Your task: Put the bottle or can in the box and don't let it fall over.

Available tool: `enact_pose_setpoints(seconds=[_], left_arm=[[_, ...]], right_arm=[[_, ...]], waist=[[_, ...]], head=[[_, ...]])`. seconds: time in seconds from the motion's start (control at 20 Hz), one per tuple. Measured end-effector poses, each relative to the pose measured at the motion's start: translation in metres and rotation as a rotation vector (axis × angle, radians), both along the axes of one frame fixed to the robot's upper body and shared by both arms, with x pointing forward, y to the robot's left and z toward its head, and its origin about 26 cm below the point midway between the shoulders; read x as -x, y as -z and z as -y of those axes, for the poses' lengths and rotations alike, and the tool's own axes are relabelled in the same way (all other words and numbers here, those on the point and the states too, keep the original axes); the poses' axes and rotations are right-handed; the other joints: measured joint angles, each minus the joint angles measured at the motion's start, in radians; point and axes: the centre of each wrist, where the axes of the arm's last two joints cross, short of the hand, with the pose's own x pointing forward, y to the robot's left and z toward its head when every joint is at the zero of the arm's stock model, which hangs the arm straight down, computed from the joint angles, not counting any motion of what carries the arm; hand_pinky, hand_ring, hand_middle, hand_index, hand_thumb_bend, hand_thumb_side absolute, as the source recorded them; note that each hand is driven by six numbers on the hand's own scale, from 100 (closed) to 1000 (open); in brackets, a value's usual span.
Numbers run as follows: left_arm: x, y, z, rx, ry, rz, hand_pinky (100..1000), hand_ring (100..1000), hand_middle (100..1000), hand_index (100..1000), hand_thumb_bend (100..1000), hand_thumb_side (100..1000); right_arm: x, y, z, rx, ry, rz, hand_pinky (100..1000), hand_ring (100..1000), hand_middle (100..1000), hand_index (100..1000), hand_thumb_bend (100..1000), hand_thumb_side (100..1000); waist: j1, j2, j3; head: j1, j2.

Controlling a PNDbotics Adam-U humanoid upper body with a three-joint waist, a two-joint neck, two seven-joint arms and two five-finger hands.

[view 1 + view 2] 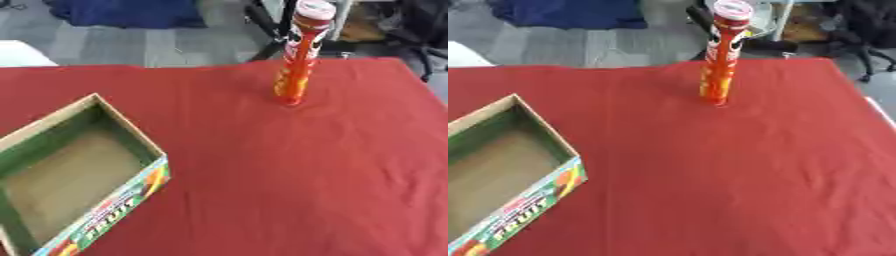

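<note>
A tall, slim red and orange can (pixel 299 55) with a pale lid stands upright on the red tablecloth, toward the far right of the table. An open cardboard box (pixel 74 172) with green inner walls and colourful fruit print on its side sits at the near left, its brown floor bare. The can and the box are well apart. Neither of my hands shows in either view.
The red cloth (pixel 297 170) covers the whole table; its far edge runs just behind the can. Beyond it lie grey floor, a blue bundle (pixel 122 12) and dark chair legs (pixel 859 45). A white object (pixel 22 52) sits off the far left corner.
</note>
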Motion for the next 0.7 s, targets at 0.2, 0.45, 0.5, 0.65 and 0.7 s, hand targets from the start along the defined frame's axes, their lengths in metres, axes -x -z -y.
enact_pose_setpoints(seconds=[0.2, 0.45, 0.5, 0.65, 0.7], left_arm=[[0.0, 0.0, 0.0, 0.0, 0.0, 0.0, 384, 845, 654, 696, 100, 663], [0.0, 0.0, 0.0, 0.0, 0.001, 0.001, 384, 847, 654, 697, 100, 662], [0.0, 0.0, 0.0, 0.0, 0.002, 0.0, 384, 847, 654, 697, 100, 661], [0.0, 0.0, 0.0, 0.0, 0.008, -0.002, 385, 847, 654, 696, 100, 660], [0.0, 0.0, 0.001, 0.0, 0.01, -0.003, 385, 847, 654, 696, 100, 660]], right_arm=[[-0.001, -0.003, -0.002, 0.013, -0.015, 0.0, 905, 813, 853, 981, 100, 660], [-0.005, -0.017, -0.016, 0.066, -0.088, -0.027, 905, 873, 895, 1000, 100, 651], [-0.006, -0.021, -0.02, 0.084, -0.103, -0.041, 906, 879, 900, 1000, 100, 650], [-0.011, -0.033, -0.032, 0.154, -0.114, -0.111, 901, 910, 922, 1000, 100, 664], [-0.016, -0.036, -0.034, 0.179, -0.103, -0.148, 894, 917, 923, 1000, 100, 692]], waist=[[0.0, 0.0, 0.001], [0.001, 0.0, 0.004], [0.001, -0.001, 0.006], [0.001, -0.004, 0.008], [0.001, -0.006, 0.01]], head=[[-0.004, 0.0], [-0.016, 0.001], [-0.019, 0.001], [-0.03, 0.002], [-0.033, 0.005]])
